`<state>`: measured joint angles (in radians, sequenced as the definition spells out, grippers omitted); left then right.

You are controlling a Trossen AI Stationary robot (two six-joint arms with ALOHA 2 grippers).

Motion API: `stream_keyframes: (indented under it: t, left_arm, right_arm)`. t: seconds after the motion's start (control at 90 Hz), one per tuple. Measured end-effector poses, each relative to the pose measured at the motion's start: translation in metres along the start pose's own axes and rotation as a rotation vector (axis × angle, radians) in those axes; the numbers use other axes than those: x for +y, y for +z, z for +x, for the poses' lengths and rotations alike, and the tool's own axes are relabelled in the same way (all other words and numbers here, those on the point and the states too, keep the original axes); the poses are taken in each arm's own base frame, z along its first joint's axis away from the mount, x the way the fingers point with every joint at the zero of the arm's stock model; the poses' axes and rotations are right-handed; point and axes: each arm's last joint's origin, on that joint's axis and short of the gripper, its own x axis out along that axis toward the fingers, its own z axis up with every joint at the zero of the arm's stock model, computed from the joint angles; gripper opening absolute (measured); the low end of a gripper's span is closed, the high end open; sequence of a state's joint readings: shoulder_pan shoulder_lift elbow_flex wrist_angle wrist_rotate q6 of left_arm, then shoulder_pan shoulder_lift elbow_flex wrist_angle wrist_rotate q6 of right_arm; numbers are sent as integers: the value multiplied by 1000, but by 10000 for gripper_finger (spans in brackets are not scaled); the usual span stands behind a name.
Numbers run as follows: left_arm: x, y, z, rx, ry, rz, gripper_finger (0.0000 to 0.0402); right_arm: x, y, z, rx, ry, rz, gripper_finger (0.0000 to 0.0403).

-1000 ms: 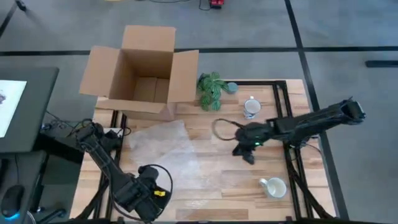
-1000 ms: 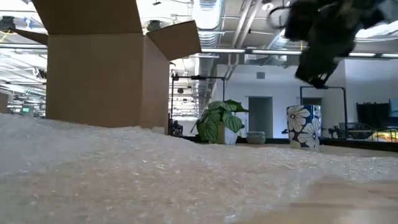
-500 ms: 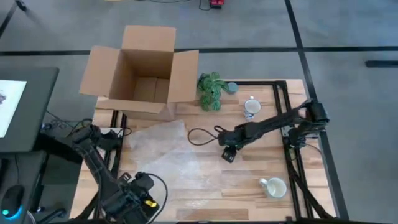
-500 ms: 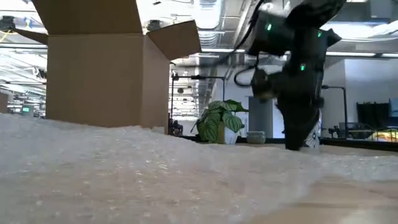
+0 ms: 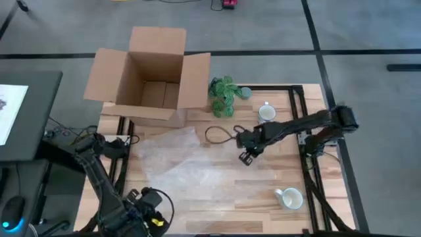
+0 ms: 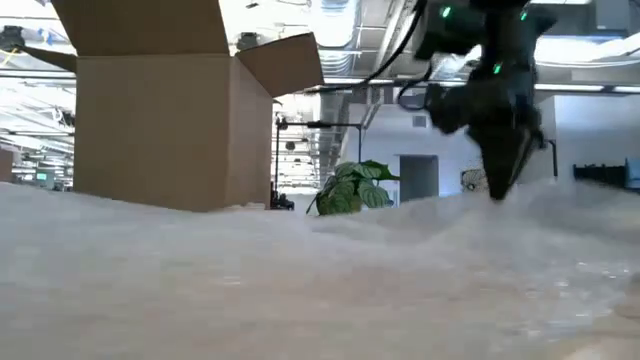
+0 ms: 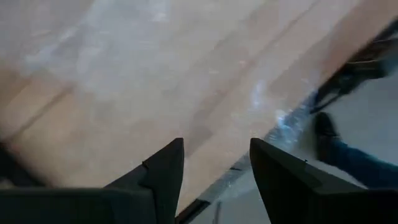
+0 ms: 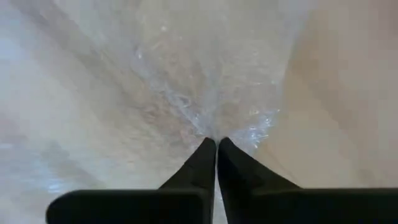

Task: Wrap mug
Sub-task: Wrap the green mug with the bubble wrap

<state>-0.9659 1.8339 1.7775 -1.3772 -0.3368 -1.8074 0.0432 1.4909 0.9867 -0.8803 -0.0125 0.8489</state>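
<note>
A clear bubble wrap sheet (image 5: 177,161) lies on the wooden table, left of centre, and fills the low view (image 6: 300,290). My right gripper (image 5: 245,158) is at the sheet's right edge, shut on it. A flowered mug (image 5: 266,113) stands upright at the far right. A white mug (image 5: 289,197) stands near the front right. Both mugs are clear of the sheet. My left gripper (image 7: 216,158) hovers open over the table's near left edge, holding nothing. My right gripper pinches the bubble wrap's right edge (image 8: 214,134) between its two shut fingers (image 8: 202,158). The fingers point down from above (image 6: 497,190). The pinched edge is raised off the table into a ridge, while the rest of the sheet lies on the wood.
An open cardboard box (image 5: 148,72) stands at the far left, with a small potted plant (image 5: 223,93) to its right. Bare wood lies between the sheet and the two mugs. A dark desk sits beyond the table's left edge.
My right gripper has swung toward the table's left, come down onto the bubble wrap's right edge and taken hold. It has then risen a little, lifting that edge while the rest of the sheet stays flat. My left gripper has drawn back toward the near edge.
</note>
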Motion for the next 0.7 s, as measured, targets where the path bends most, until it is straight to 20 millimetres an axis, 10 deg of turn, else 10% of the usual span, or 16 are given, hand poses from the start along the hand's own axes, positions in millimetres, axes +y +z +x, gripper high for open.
stream_keyframes:
  t: [0.322,0.7]
  left_arm:
    - [8,-11,45,2,37,-182,164]
    - [23,-17,133,27,-123,-437,207]
  right_arm:
    - [-53,-36,-76,-27,-1,148,0]
    - [-62,-46,-89,-31,35,92,0]
